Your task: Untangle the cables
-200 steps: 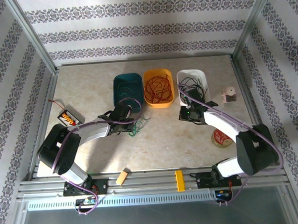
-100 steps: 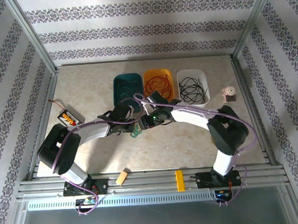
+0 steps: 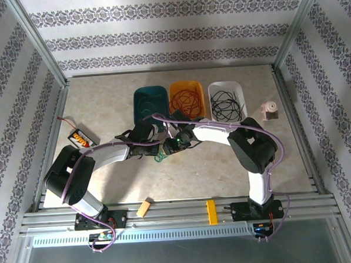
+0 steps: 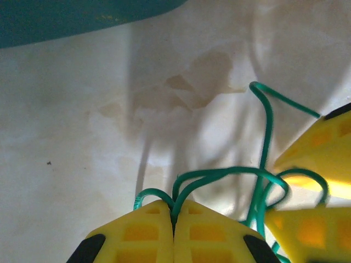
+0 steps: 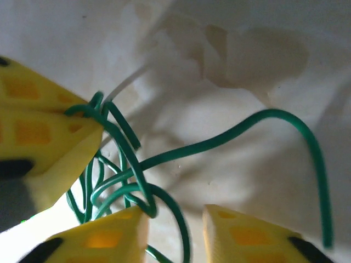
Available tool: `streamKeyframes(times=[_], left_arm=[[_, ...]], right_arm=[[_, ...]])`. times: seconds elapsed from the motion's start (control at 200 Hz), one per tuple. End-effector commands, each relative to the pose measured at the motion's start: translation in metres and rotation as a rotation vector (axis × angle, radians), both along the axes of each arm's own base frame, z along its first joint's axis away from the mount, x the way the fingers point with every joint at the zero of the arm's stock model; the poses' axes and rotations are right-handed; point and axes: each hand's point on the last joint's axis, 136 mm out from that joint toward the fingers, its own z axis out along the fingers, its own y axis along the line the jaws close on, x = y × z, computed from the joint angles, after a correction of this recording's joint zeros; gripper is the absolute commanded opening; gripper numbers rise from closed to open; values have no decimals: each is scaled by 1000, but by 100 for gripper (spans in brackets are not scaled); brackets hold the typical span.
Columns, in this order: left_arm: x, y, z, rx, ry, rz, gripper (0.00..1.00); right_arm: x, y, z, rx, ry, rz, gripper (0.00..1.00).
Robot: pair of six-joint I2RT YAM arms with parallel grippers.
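Left gripper: I see jaws pinched tight on the green cable — its loops arch out ahead.
Right gripper: jaws apart, green loops against one finger.

The green cable is sheathed in smooth, glossy plastic on which highlights are caught. The left gripper and the right gripper are moulded in matt yellow plastic with recessed pockets. The table is finished smooth and faintly shiny, with stone-like mottling. The teal bin, orange bin and white bin are of smooth plastic; the frame rails are of dull grey metal.
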Motion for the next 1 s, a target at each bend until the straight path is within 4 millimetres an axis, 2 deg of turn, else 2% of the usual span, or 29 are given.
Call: streamKeyframes(times=[0.0, 0.1, 0.2, 0.25, 0.31, 0.365, 0.385, 0.445, 0.55, 0.62, 0.795, 0.875, 0.945, 0.995], left_arm=[[-3, -10, 4, -47, 2, -54, 0], [-2, -6, 1, -23, 9, -38, 0], [-1, 7, -5, 41, 12, 7, 0], [0, 18, -10, 92, 13, 44, 7], [0, 31, -16, 158, 21, 85, 9], [0, 40, -22, 201, 32, 111, 19], [0, 43, -23, 211, 37, 119, 19], [-1, 47, -29, 225, 54, 136, 20], [-3, 53, -35, 238, 72, 159, 30], [-3, 56, -37, 236, 78, 171, 32], [-4, 58, -38, 232, 89, 172, 34], [-5, 59, -38, 231, 91, 171, 34], [-5, 57, -37, 224, 91, 164, 34], [-5, 54, -36, 203, 88, 149, 34]], right_arm=[[13, 4, -11, -45, -46, -28, 17], [22, -8, -8, -123, -129, -63, 0], [31, -37, 0, -215, -217, -138, 0], [34, -53, 6, -260, -253, -185, 0], [35, -74, 12, -313, -287, -244, 0], [35, -93, 17, -370, -317, -289, 0], [35, -100, 19, -386, -326, -306, 0], [33, -119, 23, -436, -346, -354, 0], [28, -153, 27, -502, -352, -439, 0], [24, -175, 26, -532, -338, -501, 0], [13, -224, 23, -543, -284, -659, 0], [10, -242, 29, -511, -271, -739, 0], [10, -252, 38, -450, -278, -801, 0], [13, -246, 49, -352, -301, -811, 0]])
